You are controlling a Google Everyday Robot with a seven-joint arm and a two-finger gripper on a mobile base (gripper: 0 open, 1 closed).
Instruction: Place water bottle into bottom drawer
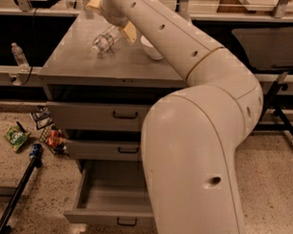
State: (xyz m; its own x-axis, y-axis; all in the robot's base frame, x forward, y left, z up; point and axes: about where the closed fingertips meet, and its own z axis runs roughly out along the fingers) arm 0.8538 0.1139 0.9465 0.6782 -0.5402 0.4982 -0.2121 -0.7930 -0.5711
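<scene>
Water bottle below gripper, arm outstretched

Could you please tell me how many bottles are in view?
2: the water bottle on the cabinet by the claw; another bottle upright at far left. The arm may hide others.

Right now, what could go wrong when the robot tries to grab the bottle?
1. The bottle lies on its side beside the open end effector, so a nudge might roll it off the cabinet.
2. The bowl sits close by, and the arm could bump it.
3. The open bottom drawer is far below the bottle, so a drop might miss it.
</scene>
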